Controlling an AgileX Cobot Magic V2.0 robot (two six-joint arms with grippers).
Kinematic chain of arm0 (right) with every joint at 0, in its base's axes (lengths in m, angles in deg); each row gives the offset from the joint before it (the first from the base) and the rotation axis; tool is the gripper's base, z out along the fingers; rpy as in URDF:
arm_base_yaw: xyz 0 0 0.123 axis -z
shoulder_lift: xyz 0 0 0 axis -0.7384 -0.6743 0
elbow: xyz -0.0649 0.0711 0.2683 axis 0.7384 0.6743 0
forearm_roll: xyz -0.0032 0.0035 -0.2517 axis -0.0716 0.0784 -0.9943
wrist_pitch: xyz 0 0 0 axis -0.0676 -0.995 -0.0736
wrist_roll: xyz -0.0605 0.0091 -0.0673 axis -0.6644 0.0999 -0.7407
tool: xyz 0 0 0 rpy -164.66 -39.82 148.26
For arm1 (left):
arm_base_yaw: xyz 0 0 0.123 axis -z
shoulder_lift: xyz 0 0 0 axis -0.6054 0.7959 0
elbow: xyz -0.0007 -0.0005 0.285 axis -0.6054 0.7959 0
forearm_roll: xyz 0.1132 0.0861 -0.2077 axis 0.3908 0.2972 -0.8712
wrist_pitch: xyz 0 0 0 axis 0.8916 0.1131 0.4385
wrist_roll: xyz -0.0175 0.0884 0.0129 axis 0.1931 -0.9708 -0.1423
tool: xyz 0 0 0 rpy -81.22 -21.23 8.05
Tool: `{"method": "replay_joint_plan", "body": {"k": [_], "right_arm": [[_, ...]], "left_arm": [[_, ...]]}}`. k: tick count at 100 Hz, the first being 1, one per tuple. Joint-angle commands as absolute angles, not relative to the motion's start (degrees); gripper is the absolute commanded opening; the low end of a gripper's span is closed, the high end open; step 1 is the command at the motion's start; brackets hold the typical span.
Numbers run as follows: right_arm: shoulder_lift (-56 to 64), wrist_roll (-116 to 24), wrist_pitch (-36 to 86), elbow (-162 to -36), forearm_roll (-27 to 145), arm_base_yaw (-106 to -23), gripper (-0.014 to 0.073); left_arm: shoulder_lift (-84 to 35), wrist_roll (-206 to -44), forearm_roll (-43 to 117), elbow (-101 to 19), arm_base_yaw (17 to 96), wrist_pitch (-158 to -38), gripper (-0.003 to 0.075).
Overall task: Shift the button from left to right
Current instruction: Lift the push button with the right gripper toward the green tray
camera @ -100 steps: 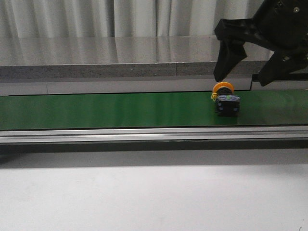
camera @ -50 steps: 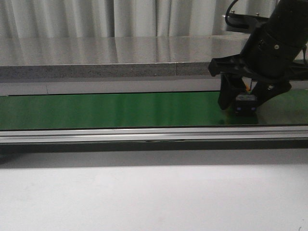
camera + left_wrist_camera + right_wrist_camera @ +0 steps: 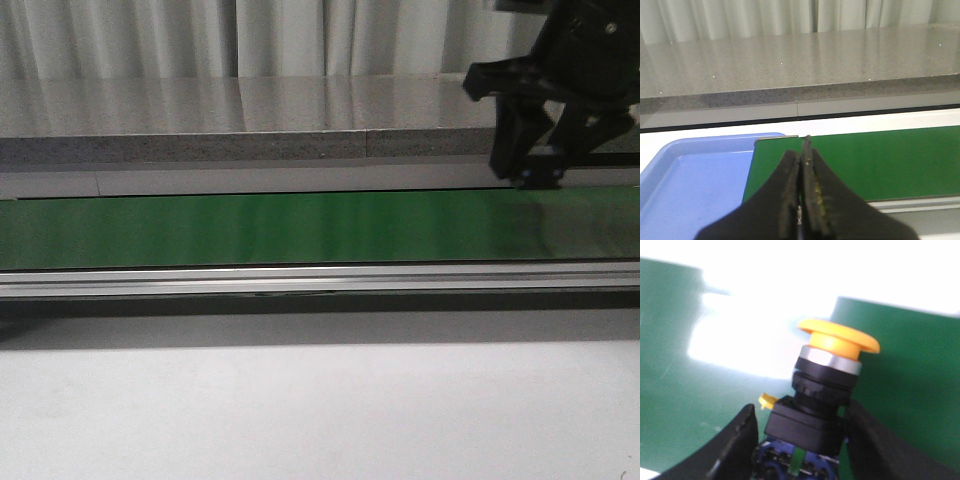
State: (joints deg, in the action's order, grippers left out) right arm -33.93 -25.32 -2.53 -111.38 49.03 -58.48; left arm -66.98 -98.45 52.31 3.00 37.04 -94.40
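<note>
Green belt [image 3: 250,228], grey counter [image 3: 200,130] behind; blue tray [image 3: 690,190].

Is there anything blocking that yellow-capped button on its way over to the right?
Nothing visible does. The right gripper holds the button lifted above the green belt, and the stretch of belt toward the right edge looks bare. Beyond the front view's edge, I cannot tell.

- Industrial test bench: I work over a green conveyor belt [image 3: 250,228] in an aluminium rail [image 3: 300,278].
- Grey stone-look counter [image 3: 230,125], blue tray [image 3: 695,185], curtained backdrop [image 3: 200,38].
</note>
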Motion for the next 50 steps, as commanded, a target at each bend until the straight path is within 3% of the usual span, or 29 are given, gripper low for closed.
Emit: {"method": "replay_joint_plan", "body": {"k": [1, 50], "right_arm": [[-30.4, -25.8, -3.4, -115.4, 45.6, -54.9, 0.0183], [-32.6, -25.8, -2.2, -118.2, 37.5, -31.1, 0.0183]], "left_arm": [[-66.6, -98.4, 51.6, 1.3, 37.4, -89.5, -0.0020], [-66.6, -98.4, 51.6, 1.3, 37.4, -89.5, -0.0020]]}}
